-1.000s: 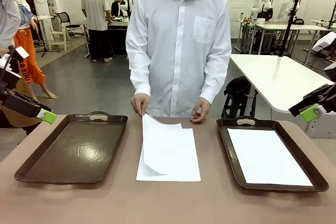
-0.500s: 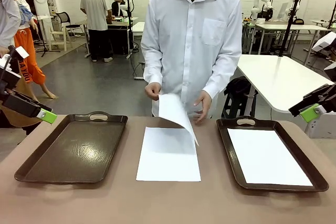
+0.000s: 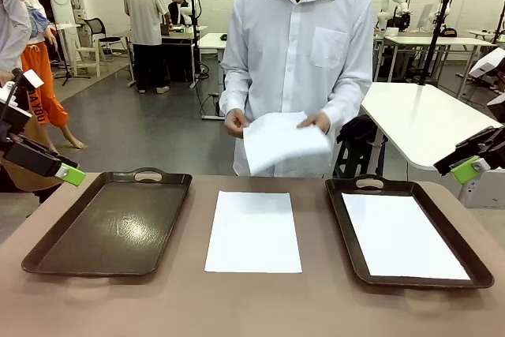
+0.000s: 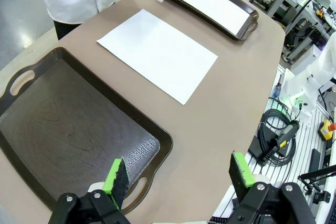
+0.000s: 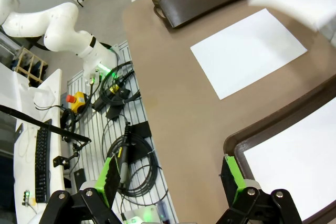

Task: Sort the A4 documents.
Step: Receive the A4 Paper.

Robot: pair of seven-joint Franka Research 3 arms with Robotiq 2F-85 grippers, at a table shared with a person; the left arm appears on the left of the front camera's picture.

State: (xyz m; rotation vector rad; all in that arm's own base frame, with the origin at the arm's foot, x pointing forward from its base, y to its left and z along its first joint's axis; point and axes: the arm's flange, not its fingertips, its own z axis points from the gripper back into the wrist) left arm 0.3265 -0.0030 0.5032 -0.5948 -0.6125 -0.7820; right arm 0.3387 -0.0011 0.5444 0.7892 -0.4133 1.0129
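Observation:
One white A4 sheet (image 3: 254, 232) lies flat on the brown table (image 3: 260, 305) between two dark trays; it also shows in the left wrist view (image 4: 157, 53) and right wrist view (image 5: 249, 52). A second sheet (image 3: 404, 236) rests inside the right tray (image 3: 341, 215). The person at the far side holds a third sheet (image 3: 284, 143) in both hands above the table's far edge. The left tray (image 3: 47, 254) has nothing in it. My left gripper (image 3: 69, 174) hangs open above the table's left edge; my right gripper (image 3: 465, 168) hangs open at the right edge. Both hold nothing.
Cables and floor boxes (image 4: 278, 137) lie beside the table on the robot's side. White tables (image 3: 418, 116) and other people stand behind the person. The left tray's handle (image 3: 147, 175) faces the person.
The person has lifted the top sheet off the middle pile and now holds it in both hands at waist height. Neither arm has moved.

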